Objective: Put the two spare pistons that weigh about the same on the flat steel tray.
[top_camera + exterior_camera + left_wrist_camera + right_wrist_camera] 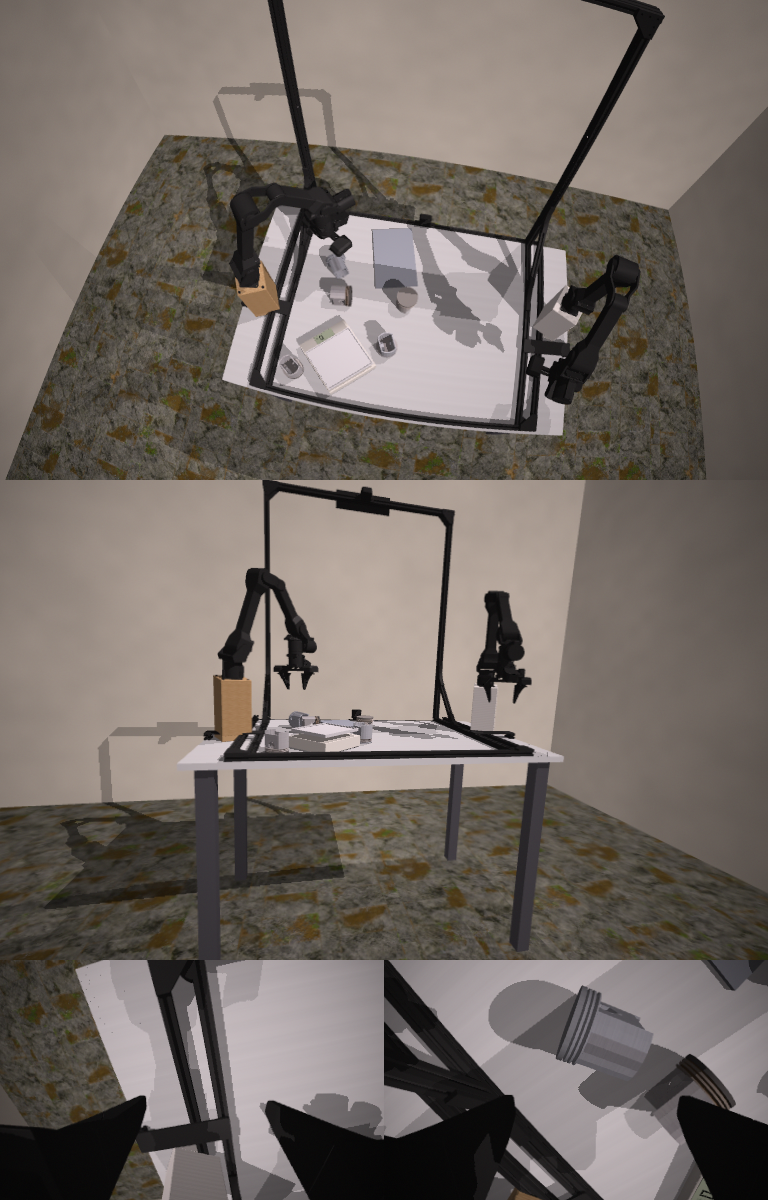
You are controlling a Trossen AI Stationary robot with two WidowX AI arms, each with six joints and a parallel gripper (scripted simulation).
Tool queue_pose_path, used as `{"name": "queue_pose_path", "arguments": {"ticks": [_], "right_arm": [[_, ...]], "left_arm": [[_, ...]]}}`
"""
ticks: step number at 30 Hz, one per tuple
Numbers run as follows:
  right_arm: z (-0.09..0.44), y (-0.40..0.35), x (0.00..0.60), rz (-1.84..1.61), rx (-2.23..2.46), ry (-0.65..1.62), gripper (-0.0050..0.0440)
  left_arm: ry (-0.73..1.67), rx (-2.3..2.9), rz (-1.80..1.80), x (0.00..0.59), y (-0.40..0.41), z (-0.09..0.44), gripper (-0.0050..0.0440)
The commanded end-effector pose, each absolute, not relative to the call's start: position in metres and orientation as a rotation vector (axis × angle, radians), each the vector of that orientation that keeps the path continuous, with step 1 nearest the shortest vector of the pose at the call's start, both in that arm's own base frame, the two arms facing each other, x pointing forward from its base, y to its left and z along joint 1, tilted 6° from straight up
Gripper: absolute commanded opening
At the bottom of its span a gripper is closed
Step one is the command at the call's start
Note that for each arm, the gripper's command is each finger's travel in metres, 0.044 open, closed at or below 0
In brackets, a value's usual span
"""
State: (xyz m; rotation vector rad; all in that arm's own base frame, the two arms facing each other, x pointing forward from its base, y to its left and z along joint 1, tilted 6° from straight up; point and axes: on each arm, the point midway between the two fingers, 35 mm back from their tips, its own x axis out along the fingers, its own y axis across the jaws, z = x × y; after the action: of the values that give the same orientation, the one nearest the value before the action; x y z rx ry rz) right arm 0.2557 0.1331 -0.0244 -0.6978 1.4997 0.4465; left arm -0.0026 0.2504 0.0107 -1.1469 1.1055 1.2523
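right claw (338, 221) (296, 687) (596, 1098): fingers apart, empty | grey ribbed metal piston (337, 264) (296, 718) (614, 1042) on its side, 12 o'clock in your wrist view | imo square up across the barrel before lowering

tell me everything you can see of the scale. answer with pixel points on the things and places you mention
The scale (338, 357) (325, 742) (687, 1187) is a low, pale cream box, plastic by its look, with a raised, whitish square plate and a green display (323, 337) (703, 1193) showing dark marks. It lies flat on the table, turned askew. Its plate is bare. Pistons stand on either side; contact with the nearer one is unclear.
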Motion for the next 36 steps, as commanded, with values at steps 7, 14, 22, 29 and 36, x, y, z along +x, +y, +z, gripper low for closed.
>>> {"name": "queue_pose_path", "arguments": {"ticks": [7,14,22,29,36], "right_arm": [[-0.0257,0.1331,0.2556,0.577,-0.897,1.466,0.0378],[-0.0257,0.1331,0.2556,0.693,-1.066,1.421,0.0378],[-0.0257,0.1331,0.2556,0.791,-1.21,1.373,0.0378],[-0.0257,0.1331,0.2556,0.905,-1.376,1.307,0.0378],[-0.0257,0.1331,0.2556,0.986,-1.493,1.253,0.0378]], "left_arm": [[1.106,-1.146,1.248,-0.0023,0.2503,0.0108,0.044],[1.106,-1.146,1.248,-0.0023,0.2503,0.0108,0.044],[1.106,-1.146,1.248,-0.0023,0.2503,0.0108,0.044],[1.106,-1.146,1.248,-0.0023,0.2503,0.0108,0.044],[1.106,-1.146,1.248,-0.0023,0.2503,0.0108,0.044]]}}
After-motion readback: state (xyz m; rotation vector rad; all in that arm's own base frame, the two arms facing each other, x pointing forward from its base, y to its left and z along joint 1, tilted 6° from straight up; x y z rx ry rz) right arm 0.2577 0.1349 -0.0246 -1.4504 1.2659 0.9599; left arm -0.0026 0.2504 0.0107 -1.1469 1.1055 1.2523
